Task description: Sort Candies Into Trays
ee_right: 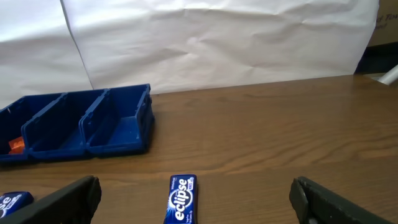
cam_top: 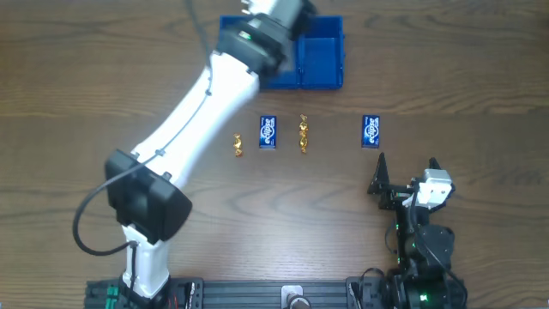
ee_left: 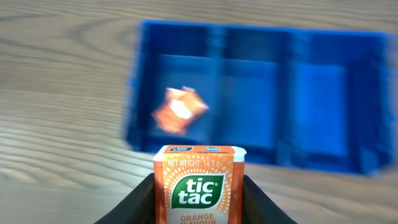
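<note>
My left gripper (ee_left: 199,208) is shut on an orange candy box (ee_left: 200,174), held upright in front of the blue tray (ee_left: 261,30). The tray has three compartments, and one end compartment holds an orange wrapped candy (ee_left: 179,110). From above, the left arm stretches to the tray (cam_top: 330,69) at the table's far side. On the table lie two blue mint packs (cam_top: 268,132) (cam_top: 371,131) and two gold wrapped candies (cam_top: 238,144) (cam_top: 304,134). My right gripper (cam_top: 405,172) stands open near the right base, just short of the right-hand blue pack (ee_right: 181,198).
The brown wooden table stretches bare to the left and right of the row of candies. White paper hangs behind the tray (ee_right: 118,140) in the right wrist view. The left arm's white link crosses the table diagonally over its left middle.
</note>
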Tool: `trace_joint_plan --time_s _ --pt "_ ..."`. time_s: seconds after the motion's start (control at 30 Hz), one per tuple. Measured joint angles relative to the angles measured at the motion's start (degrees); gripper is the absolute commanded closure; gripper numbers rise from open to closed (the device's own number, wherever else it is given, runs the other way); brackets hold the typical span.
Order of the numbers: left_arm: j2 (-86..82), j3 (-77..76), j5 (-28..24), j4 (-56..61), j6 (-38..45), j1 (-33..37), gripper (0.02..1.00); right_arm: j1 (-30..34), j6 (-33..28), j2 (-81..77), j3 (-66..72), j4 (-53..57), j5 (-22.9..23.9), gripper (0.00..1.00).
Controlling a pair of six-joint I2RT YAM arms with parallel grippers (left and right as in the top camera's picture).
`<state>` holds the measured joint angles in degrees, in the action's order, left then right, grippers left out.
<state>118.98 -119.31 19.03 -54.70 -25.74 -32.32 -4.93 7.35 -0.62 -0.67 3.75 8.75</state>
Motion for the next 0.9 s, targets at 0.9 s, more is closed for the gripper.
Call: trace_joint_plan --time_s 0.9 --pt "9.6 0.0 -12.7 8.5 12.9 11.1 0.899 0.0 0.0 0.0 0.0 0.0 0.0 0.003"
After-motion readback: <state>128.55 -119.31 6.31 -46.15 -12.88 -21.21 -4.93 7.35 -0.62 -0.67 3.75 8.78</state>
